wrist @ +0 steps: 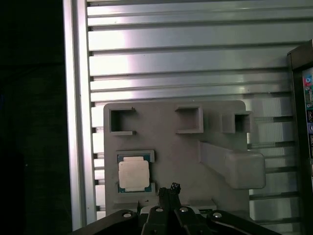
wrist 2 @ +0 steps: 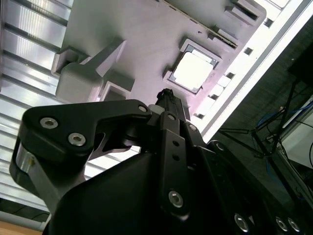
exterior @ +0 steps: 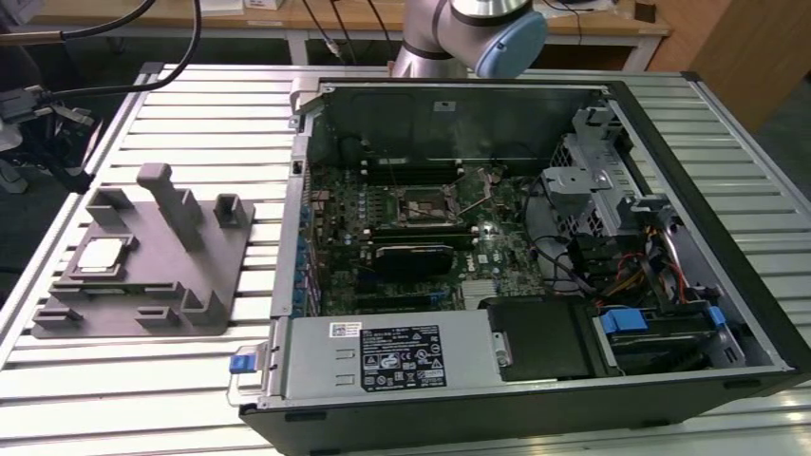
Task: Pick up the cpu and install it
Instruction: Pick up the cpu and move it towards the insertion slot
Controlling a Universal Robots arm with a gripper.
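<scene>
The cpu [exterior: 102, 255], a small square chip with a silvery top, lies flat in a recess of the grey fixture tray [exterior: 190, 275] on the exterior view's left. Both wrist views look down on it: the cpu [wrist: 133, 175] sits in its pocket, and in the second wrist view the cpu [wrist 2: 192, 70] shines bright. My gripper [wrist: 169, 188] hovers well above the tray, beside the chip and not touching it. Its black fingers [wrist 2: 168, 98] meet at their tips with nothing between them. The open socket [exterior: 424, 202] sits mid-motherboard inside the computer case.
The open computer case [exterior: 709, 123] fills the exterior view's right, with its power supply [exterior: 393, 356] at the front and drive cage [exterior: 595, 180] and cables along one side. Tall posts [exterior: 171, 204] rise from the tray near the chip. The ribbed metal table [wrist: 195, 58] ends close beside the tray.
</scene>
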